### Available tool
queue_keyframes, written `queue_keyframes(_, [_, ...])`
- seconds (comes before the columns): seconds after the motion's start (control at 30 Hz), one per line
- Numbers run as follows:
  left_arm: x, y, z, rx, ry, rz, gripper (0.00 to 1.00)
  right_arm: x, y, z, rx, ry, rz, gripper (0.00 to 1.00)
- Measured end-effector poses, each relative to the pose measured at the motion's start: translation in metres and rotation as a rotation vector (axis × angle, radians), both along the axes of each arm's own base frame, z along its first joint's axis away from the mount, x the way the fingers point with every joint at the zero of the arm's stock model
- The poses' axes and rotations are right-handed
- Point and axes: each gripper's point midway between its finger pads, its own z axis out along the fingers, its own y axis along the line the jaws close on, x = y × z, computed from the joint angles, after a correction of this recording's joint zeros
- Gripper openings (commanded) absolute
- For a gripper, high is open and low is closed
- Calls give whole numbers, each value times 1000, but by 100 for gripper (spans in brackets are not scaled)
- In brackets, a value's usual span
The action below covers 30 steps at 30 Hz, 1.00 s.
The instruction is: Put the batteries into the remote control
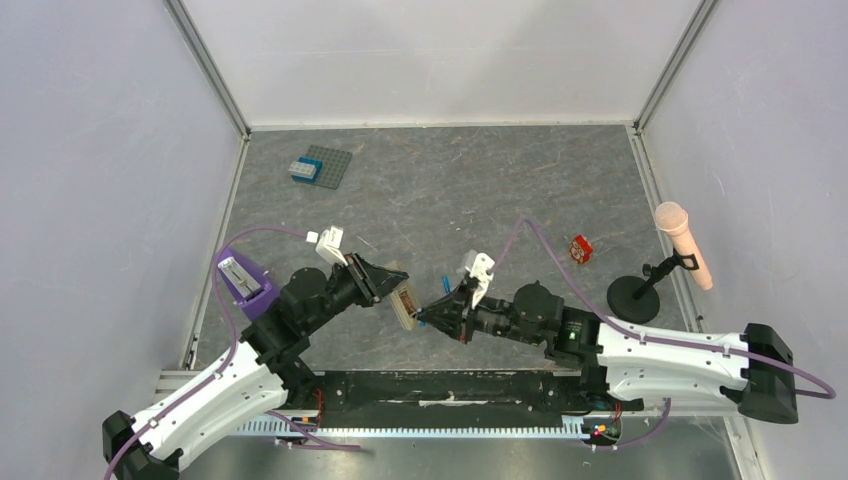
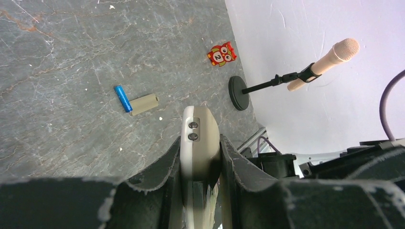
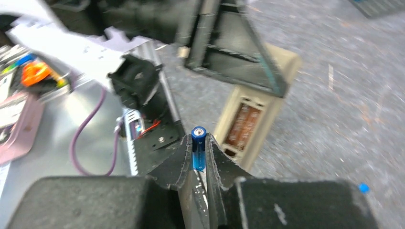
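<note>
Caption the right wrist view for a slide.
Right gripper pinches a blue battery near the remote control's exposed recess.

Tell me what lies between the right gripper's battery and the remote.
Nothing. In the right wrist view, only bare table shows between the battery in the right gripper and the remote.

One legible mark: digit "2" on the red owl-shaped tag (image 2: 221, 54), upper centre, left wrist view. Nothing else readable.
</note>
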Motion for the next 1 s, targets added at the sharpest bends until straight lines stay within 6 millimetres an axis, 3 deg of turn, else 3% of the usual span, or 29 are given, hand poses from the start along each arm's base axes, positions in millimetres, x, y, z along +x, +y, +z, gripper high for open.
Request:
queue_keyframes(0.17, [0,1,0,7,-10,-2,2,-31,-1,21,68,-145,199,7])
queue_keyframes(0.43, [0,0,1,8,-16,-5,2,-45,1,25,60,-280,307,3])
queue_keyframes(0.77, [-3,-3,2,0,-14,-32,2,4,12,13,-32,-164,47,3])
queue_keyframes(1.0, [-6,-5,2,-2,-11,-49,2,24,12,-2,-76,-120,-68,3])
